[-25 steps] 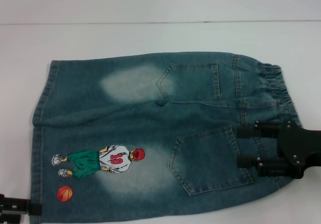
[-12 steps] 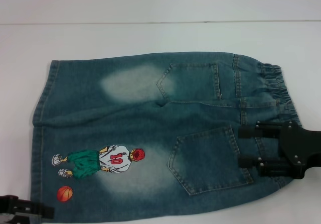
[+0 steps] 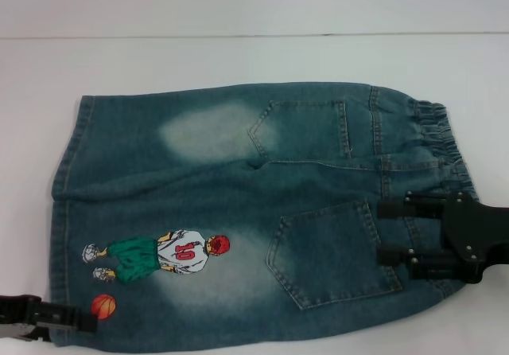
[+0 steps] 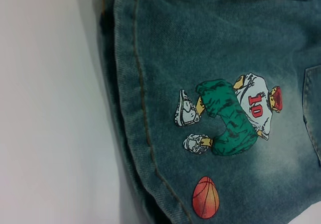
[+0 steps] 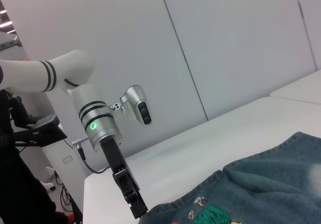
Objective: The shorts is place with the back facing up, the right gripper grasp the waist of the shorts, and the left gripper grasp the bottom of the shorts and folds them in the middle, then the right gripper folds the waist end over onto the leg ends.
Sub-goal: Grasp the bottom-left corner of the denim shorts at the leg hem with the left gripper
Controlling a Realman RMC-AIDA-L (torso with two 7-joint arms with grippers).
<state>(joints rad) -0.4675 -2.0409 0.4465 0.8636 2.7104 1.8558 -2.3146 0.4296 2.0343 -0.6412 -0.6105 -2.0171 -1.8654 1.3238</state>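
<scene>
Denim shorts (image 3: pixel 246 212) flat on white desk (image 3: pixel 238 56), back pockets up. Right tool (image 3: pixel 391 232) over waist end (image 3: pixel 441 156), fingers spread, gripping nothing. Left tool (image 3: pixel 79 321) at bottom of the shorts (image 3: pixel 60 236), near corner; opening cannot tell.

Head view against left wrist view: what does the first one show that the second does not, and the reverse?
Only the head view shows the whole shorts, the gathered waist end, two back pockets, the right gripper open over the waistband, and the left gripper at the near hem corner. Only the left wrist view shows the hem stitching up close. Both show the cartoon figure and the basketball.
</scene>
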